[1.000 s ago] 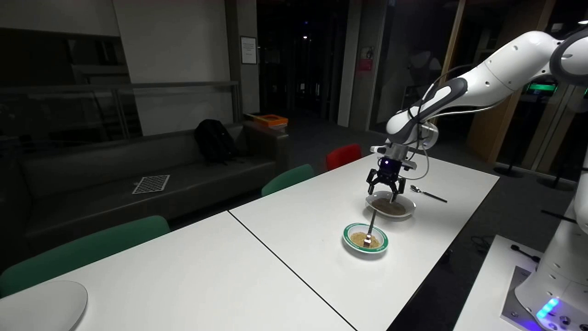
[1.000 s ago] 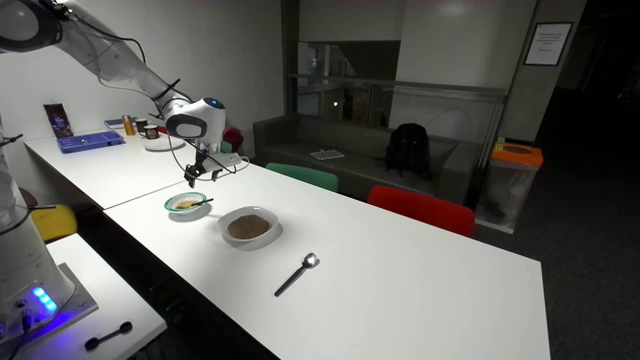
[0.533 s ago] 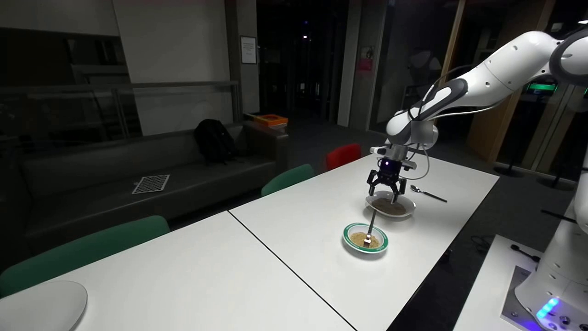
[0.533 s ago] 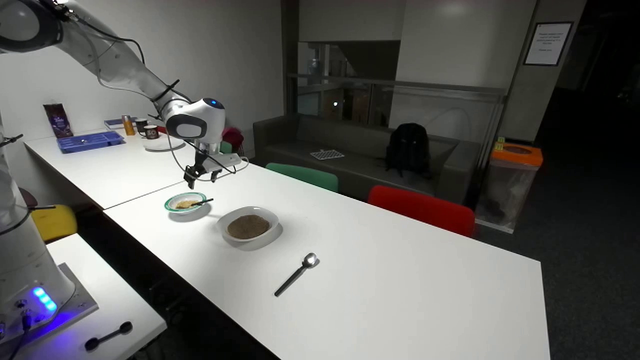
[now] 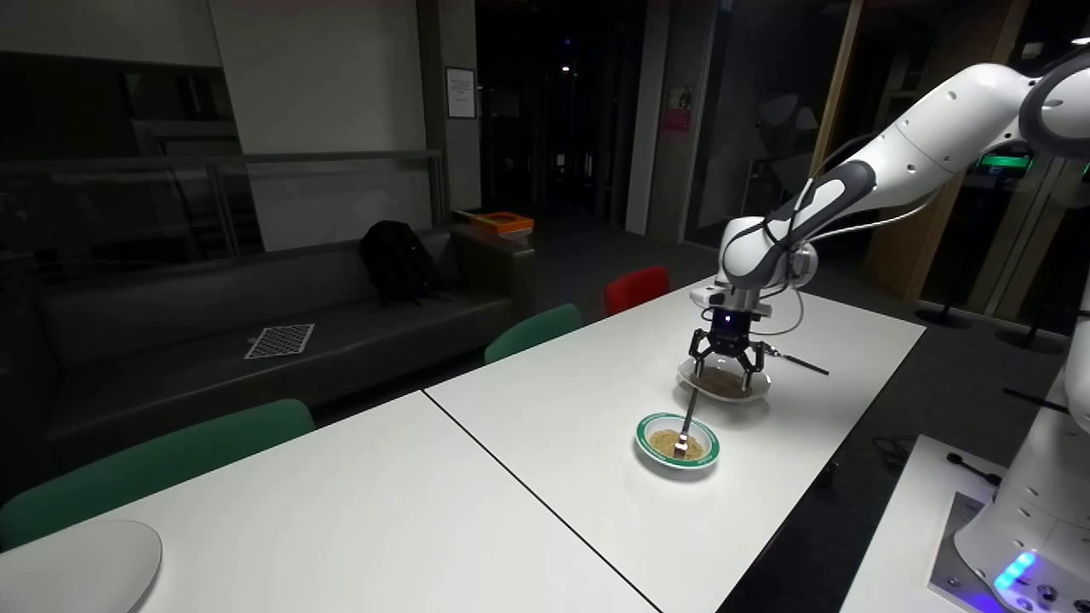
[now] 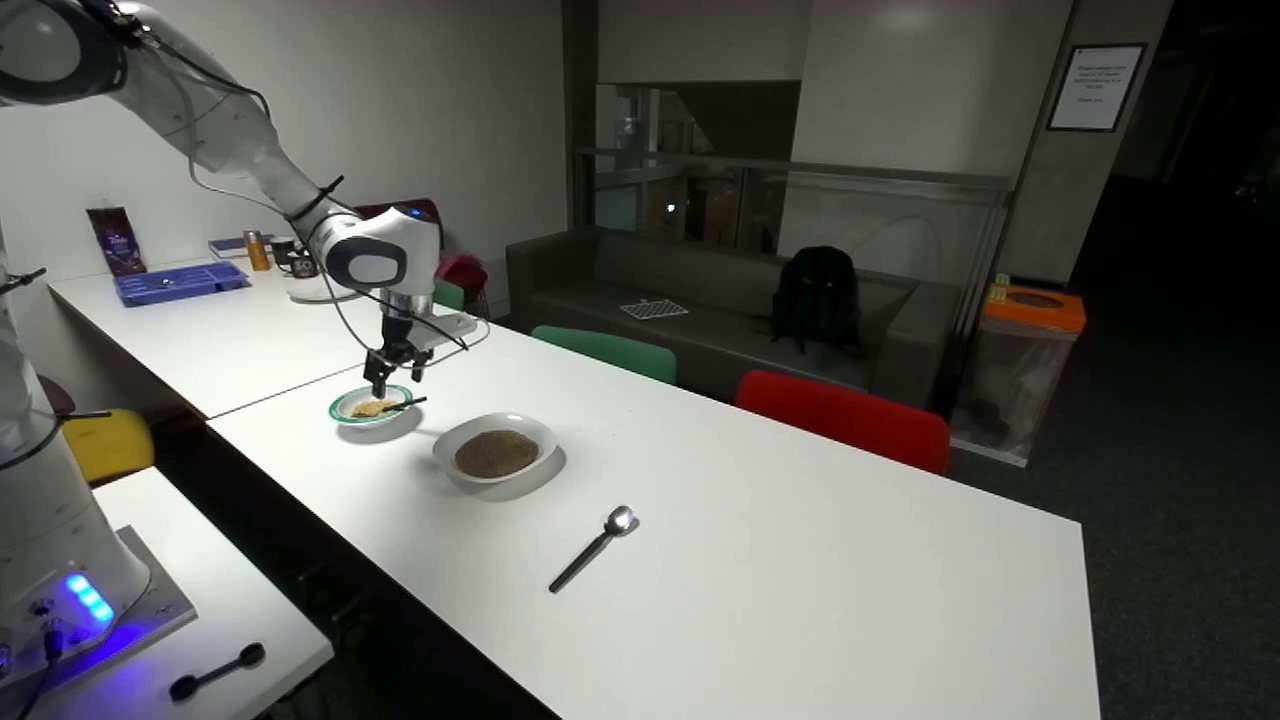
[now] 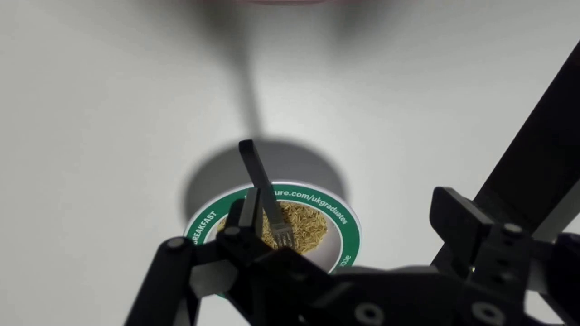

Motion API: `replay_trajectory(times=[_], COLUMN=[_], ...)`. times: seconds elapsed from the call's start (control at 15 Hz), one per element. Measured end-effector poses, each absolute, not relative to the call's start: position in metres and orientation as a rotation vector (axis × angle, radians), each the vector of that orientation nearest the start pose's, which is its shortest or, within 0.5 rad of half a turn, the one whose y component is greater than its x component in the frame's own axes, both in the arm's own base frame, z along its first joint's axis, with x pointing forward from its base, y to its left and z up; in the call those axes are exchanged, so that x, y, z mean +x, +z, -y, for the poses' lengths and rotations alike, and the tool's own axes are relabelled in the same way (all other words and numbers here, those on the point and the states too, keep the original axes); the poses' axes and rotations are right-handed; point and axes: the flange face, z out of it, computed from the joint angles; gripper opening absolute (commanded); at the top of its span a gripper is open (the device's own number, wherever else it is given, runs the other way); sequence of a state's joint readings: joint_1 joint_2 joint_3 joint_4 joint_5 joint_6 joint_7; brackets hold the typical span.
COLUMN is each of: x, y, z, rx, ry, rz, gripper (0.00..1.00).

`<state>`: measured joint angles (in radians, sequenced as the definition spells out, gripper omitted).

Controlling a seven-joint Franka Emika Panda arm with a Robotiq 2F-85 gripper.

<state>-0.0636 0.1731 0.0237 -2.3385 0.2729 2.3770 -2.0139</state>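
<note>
My gripper (image 7: 351, 206) stands open above the table, its fingers wide apart with nothing between them. Nearest to it is a small white bowl with a green printed rim (image 7: 350, 233), holding yellowish grain. A fork (image 7: 256, 165) leans in this bowl, tines in the grain and dark handle sticking out over the rim. In the wrist view, the left finger (image 7: 250, 206) covers part of bowl and fork. In an exterior view the gripper (image 6: 398, 384) hangs just above the green-rimmed bowl (image 6: 336, 408); whether anything touches cannot be told. A white oval dish (image 6: 545, 440) with brown contents stands beside it.
A spoon with a dark handle (image 6: 580, 568) lies on the table past the oval dish. A blue tray (image 6: 180, 285), mugs and a white plate (image 6: 318, 294) are on the table's far part. Green (image 6: 605, 352) and red chairs (image 6: 845, 420) line the long edge.
Over the last half second the arm has lowered, bringing the open gripper down closer to the green-rimmed bowl and the fork. Bowls, fork and spoon have not moved.
</note>
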Motion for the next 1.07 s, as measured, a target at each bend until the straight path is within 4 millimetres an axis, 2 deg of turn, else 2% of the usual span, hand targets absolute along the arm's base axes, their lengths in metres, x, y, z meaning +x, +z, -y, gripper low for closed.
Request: replay_trajectory(times=[0.4,1.07], x=[0.493,0.486], y=[0.238,0.234], z=[0.013,0.032], rx=[2.164,2.209], ry=[0.313,0.489], rz=[-2.480,-2.482], gripper=[1.00,1.00])
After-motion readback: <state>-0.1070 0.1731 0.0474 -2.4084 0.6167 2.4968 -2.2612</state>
